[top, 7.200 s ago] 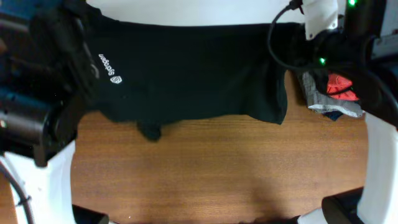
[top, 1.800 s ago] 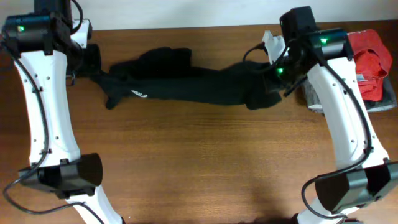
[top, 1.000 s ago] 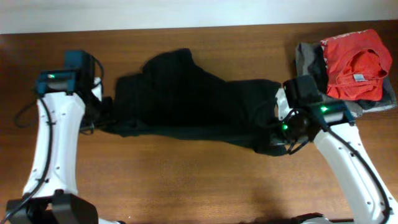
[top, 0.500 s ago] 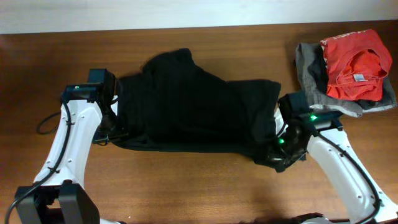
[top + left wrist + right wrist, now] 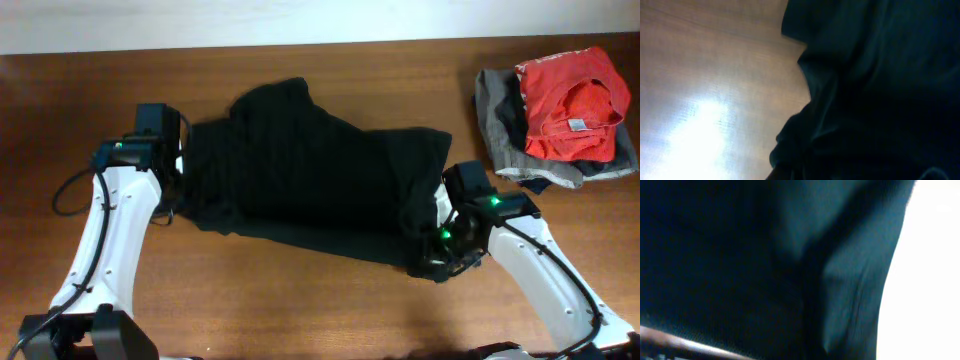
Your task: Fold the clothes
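Observation:
The black clothes lie spread out and wrinkled across the middle of the wooden table. My left gripper is at the cloth's left edge, and my right gripper is at its lower right corner. Both are shut on the fabric, with their fingers buried in it. The left wrist view shows dark folds next to bare wood. The right wrist view is almost filled by dark cloth. No logo print shows.
A red garment with a white neck label lies on a grey folded garment at the back right corner. The table's far edge runs along the top of the overhead view.
Both grippers pulled the cloth down from the air and toward the front, spreading it flat. In the last half second the right corner moved further forward and the left gripper shifted slightly back.

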Robot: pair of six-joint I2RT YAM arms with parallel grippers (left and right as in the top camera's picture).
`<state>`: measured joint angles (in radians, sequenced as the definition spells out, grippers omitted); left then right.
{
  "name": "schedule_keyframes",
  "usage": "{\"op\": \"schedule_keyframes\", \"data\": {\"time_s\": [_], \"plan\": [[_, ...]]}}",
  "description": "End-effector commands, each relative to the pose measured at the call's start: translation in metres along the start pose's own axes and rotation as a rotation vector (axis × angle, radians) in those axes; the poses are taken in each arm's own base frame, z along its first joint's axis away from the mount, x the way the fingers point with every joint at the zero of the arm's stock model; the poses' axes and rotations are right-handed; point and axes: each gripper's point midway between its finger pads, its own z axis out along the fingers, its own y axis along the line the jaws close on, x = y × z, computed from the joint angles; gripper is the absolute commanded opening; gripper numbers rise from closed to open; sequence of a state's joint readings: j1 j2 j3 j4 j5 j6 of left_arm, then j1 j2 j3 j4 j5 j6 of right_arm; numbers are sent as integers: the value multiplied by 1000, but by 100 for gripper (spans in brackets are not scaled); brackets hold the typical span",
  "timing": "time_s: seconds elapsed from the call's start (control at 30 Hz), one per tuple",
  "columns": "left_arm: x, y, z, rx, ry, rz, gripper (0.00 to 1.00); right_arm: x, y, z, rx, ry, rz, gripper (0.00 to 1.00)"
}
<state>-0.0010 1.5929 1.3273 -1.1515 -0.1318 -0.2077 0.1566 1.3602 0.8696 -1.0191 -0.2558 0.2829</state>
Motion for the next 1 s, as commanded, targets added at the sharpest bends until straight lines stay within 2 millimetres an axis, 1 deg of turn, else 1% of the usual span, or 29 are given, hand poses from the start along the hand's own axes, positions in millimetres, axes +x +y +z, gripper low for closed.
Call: {"op": "schedule_keyframes", "data": {"time_s": [0.0,0.1,0.17,0.27,0.37,0.43,0.53,0.6,0.67,0.7,0.73,0.8,0.83,0.87,0.9,0.93,0.97], "plan": [[-18,0,-4,-3,-87,-28,1,-23,2,-2,-17,-97,-2,4],[-31,-4,-2,15,-133,-34,1,-43,3,-1,-14,-170,-23,4],[-39,-8,0,32,-154,-36,1,-53,5,3,-19,-192,-50,4],[-49,-12,4,44,-181,-39,1,-61,4,14,-10,-187,-89,4],[-58,-15,11,49,-197,-42,1,-68,-5,29,33,-170,-90,4],[-63,-19,18,59,-198,-41,1,-73,-10,38,53,-166,-87,4],[-68,-28,31,93,-187,-36,1,-82,-10,50,52,-172,-88,4],[-69,-33,40,108,-171,-33,1,-86,-11,54,51,-176,-89,4],[-69,-34,50,104,-153,-32,1,-88,-11,54,54,-183,-88,4],[-68,-35,57,101,-140,-30,6,-89,-11,53,53,-187,-89,7],[-68,-35,60,100,-135,-29,20,-90,-11,53,52,-189,-89,18],[-69,-36,64,98,-131,-28,54,-92,-10,50,51,-195,-86,58],[-70,-36,64,97,-137,-13,73,-96,-11,45,50,-200,-79,74],[-72,-36,63,95,-145,4,84,-99,-10,40,47,-203,-74,77],[-74,-36,62,95,-152,16,96,-102,-10,35,47,-207,-69,78],[-78,-36,59,95,-162,24,99,-106,-9,28,46,-212,-64,79],[-82,-36,55,95,-175,26,99,-111,-8,20,46,-219,-65,79]]}}
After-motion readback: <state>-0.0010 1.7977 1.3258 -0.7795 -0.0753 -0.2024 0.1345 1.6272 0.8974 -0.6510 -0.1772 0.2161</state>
